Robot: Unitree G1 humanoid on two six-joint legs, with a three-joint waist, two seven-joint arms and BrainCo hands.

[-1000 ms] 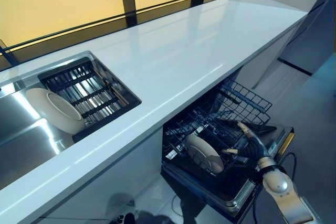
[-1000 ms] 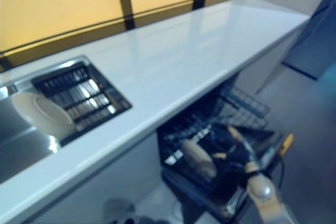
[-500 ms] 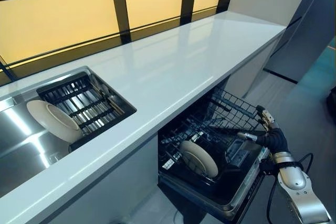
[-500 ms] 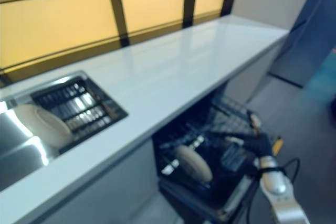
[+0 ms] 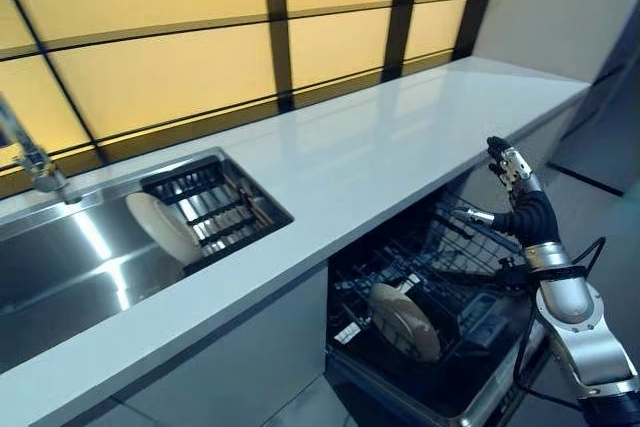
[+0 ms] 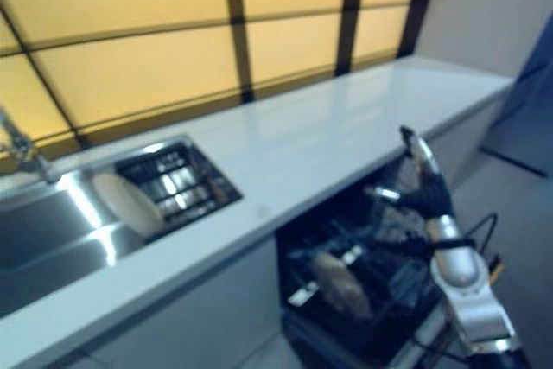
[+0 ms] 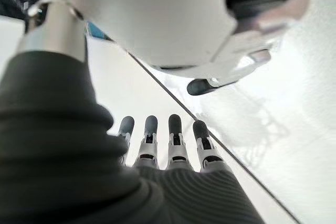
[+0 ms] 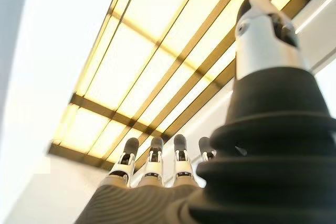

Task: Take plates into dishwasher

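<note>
Raising my empty right hand (image 5: 520, 209), fingers straight; left hand (image 7: 168, 145) likewise. The sink plate (image 5: 162, 228) looks stiff, breakable, slippery: grip its rim.

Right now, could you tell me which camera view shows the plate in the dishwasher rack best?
The left eye view: the plate stands clearly in the dishwasher rack. The right eye view shows it blurred; neither wrist view shows it.

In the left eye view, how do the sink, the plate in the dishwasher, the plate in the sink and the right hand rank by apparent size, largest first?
1. Sink, clearly largest.
2. Right hand, open, raised above the dishwasher rack; it looks larger than either plate.
3. Plate in the sink and plate in the dishwasher: they look alike, so no order between them.
</note>
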